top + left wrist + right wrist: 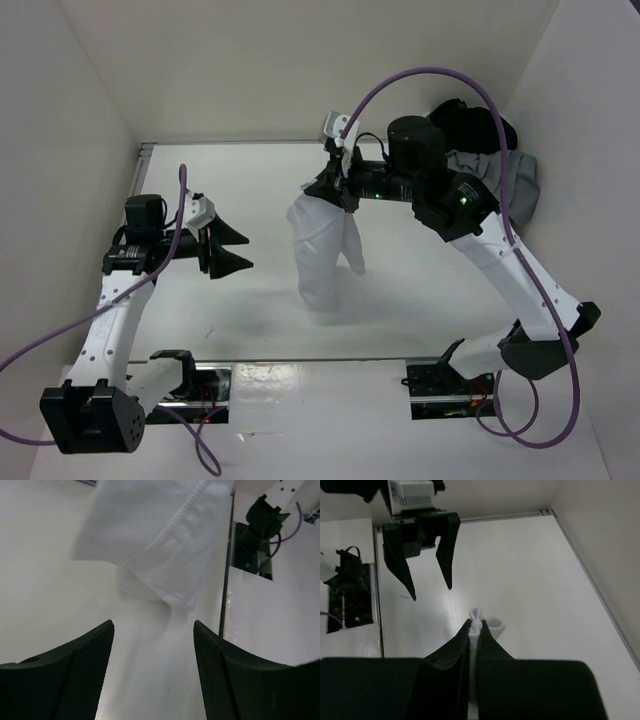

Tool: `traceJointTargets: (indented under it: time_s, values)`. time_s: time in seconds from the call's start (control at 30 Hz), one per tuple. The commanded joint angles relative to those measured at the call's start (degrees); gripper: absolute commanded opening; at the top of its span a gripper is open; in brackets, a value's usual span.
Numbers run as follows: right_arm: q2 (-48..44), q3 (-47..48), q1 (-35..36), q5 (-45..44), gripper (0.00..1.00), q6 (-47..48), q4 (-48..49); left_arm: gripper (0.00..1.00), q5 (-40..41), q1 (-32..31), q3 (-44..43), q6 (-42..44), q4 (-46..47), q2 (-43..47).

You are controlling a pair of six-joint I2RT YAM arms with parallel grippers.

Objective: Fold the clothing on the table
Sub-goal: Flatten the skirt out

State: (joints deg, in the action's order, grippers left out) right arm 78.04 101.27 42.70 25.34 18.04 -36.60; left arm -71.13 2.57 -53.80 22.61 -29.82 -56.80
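The white clothing (322, 250) hangs in a bunched column from my right gripper (346, 196), and its lower end rests on the table (450, 300). In the right wrist view the right gripper (476, 623) is shut on a thin pinch of the clothing (476, 614). My left gripper (244, 250) stands open to the left of the garment, apart from it, with nothing between its fingers. The left wrist view shows the left gripper (153, 626) with wide jaws and the clothing (155, 540) hanging ahead with a stitched hem. The left gripper (431, 592) also appears in the right wrist view.
A grey garment (512, 178) and a black garment (470, 125) lie piled at the back right corner, behind the right arm. White walls enclose the table on three sides. The arm bases (440, 385) sit along the near edge.
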Motion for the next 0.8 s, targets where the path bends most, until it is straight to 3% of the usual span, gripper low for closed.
traceJointTargets:
  time_s: [0.0, 0.1, 0.2, 0.27, 0.3, 0.53, 0.77]
  values:
    - [1.3, 6.0, -0.2, 6.9, 0.00, -1.8, 0.9, 0.72, -12.7, 1.3, 3.0, 4.1, 3.0, -0.9]
    - [2.8, 9.5, -0.2, 9.7, 0.00, -2.5, -0.5, 0.72, -17.4, 2.5, 3.0, 10.8, -0.3, -5.0]
    - [4.4, 14.1, -0.2, 13.0, 0.00, -3.6, -2.1, 0.72, -25.2, 4.5, 1.6, 24.3, -11.7, -11.0]
    - [5.3, 16.4, -0.2, 15.2, 0.00, -4.8, -2.8, 0.72, -26.3, 4.6, -0.8, 25.2, -13.9, -15.2]
    - [6.7, 18.1, -0.2, 17.4, 0.00, -5.4, -2.8, 0.72, -26.3, 4.6, -2.3, 30.3, -16.3, -16.5]
    - [9.1, 18.1, -0.2, 25.3, 0.00, -7.8, -2.2, 0.72, -26.3, -0.2, -13.5, 34.5, -23.0, -24.6]
    - [10.2, 19.2, -0.2, 27.1, 0.00, -7.8, -2.8, 0.72, -26.3, -4.9, -17.0, 34.0, -23.0, -23.4]
